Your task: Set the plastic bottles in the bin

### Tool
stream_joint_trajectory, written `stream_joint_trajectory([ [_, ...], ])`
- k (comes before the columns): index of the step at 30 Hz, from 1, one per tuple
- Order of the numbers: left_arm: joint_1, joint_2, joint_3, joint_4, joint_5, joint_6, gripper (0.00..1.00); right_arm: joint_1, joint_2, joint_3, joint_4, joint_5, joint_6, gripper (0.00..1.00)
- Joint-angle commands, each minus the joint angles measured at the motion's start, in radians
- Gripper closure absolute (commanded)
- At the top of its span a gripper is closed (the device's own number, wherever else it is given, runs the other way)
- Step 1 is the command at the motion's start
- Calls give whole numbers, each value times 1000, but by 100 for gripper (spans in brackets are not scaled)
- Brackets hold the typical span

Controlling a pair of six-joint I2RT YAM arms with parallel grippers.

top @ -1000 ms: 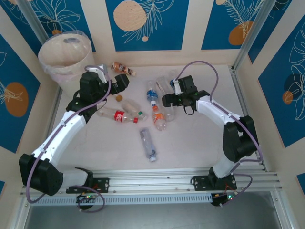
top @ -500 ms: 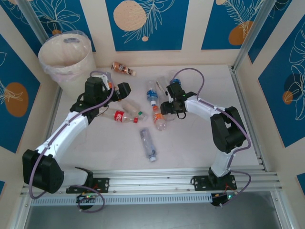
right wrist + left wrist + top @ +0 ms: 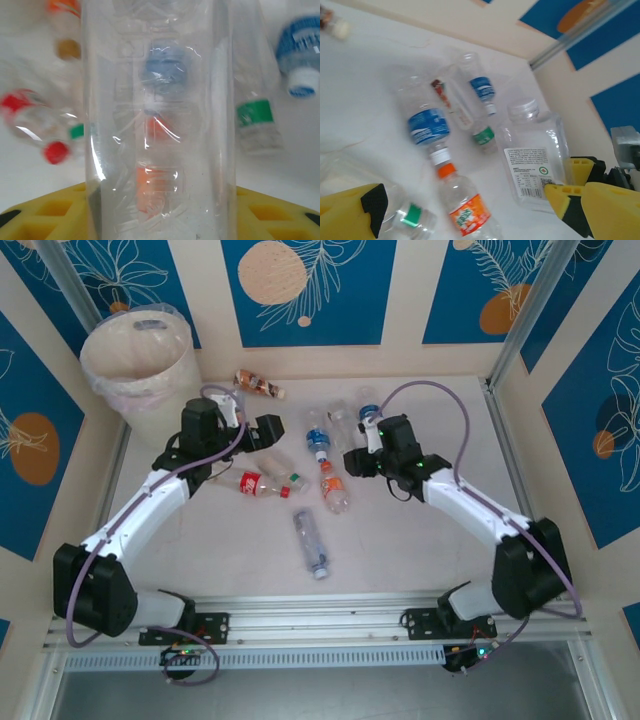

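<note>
Pinching a clear bottle [image 3: 157, 125] across its body with the right gripper [image 3: 358, 460], at mid-tabletop [image 3: 420, 550]; holding the left gripper [image 3: 266, 430] spread wide beside the other plastic bottles [image 3: 335, 490]. Probably light, thin-walled, slick and easily crushed: best gripped mid-body, gently. Smooth pale surface, patterned walls [image 3: 300, 290] close around, bin [image 3: 140, 380] in the far left corner.

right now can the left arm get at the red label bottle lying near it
Probably yes. The left gripper is open and hangs just beyond the red label bottle, with nothing lying over it. The right gripper is off to the side, closed on a clear bottle.
</note>
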Motion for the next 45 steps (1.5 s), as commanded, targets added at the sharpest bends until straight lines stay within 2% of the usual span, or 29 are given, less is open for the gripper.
stream_joint_trajectory([
  [1, -1, 5, -2, 179, 173, -11, 0, -21, -78, -71, 217, -269, 44, 58],
  [2, 0, 9, -8, 215, 208, -21, 0, -29, -97, -91, 273, -343, 67, 58],
  [5, -1, 30, -23, 364, 403, -51, 0, -46, -114, -124, 403, -513, 147, 58],
  [7, -2, 32, -47, 470, 494, -66, 0, -50, -112, -126, 466, -588, 186, 58],
  [11, -3, 4, -79, 472, 482, 5, 0, -53, -108, -120, 590, -757, 258, 59],
  [14, -3, 8, -74, 486, 496, 6, 0, -41, -100, -104, 656, -858, 301, 58],
  [16, -3, 18, -78, 557, 542, -28, 0, -30, -96, -87, 650, -889, 301, 59],
  [19, -8, 32, -101, 760, 642, -127, 0, -17, -87, -66, 639, -910, 297, 59],
  [22, -23, 27, -110, 815, 702, -130, 1, -6, -69, -50, 666, -955, 320, 59],
  [23, -30, 16, -118, 818, 706, -118, 4, 0, -65, -44, 673, -963, 325, 59],
  [24, -33, 9, -126, 824, 713, -108, 11, 3, -60, -40, 673, -966, 325, 58],
  [27, -39, -18, -138, 819, 721, -79, 38, 7, -44, -25, 670, -973, 325, 59],
  [29, -43, -34, -138, 777, 715, -40, 52, 9, -36, -20, 670, -972, 325, 57],
  [31, -44, -48, -141, 745, 710, -8, 60, 8, -37, -19, 666, -958, 320, 53],
  [34, -43, -66, -128, 659, 675, 53, 73, 8, -49, -18, 631, -899, 305, 33],
  [35, -43, -74, -120, 616, 647, 78, 76, 6, -57, -15, 599, -859, 291, 24],
  [36, -43, -82, -111, 564, 605, 105, 78, 6, -66, -13, 563, -818, 272, 17],
  [38, -42, -96, -81, 448, 508, 159, 78, 4, -87, -17, 507, -724, 236, 10],
  [40, -41, -114, -41, 314, 376, 230, 81, -1, -116, -32, 464, -594, 224, 0],
  [43, -38, -146, 30, 151, 108, 322, 87, -19, -168, -72, 417, -341, 250, 1],
  [44, -38, -158, 56, 112, 1, 343, 93, -29, -180, -82, 390, -256, 266, 0],
  [45, -36, -168, 84, 77, -123, 358, 93, -39, -188, -84, 352, -172, 284, 1],
])
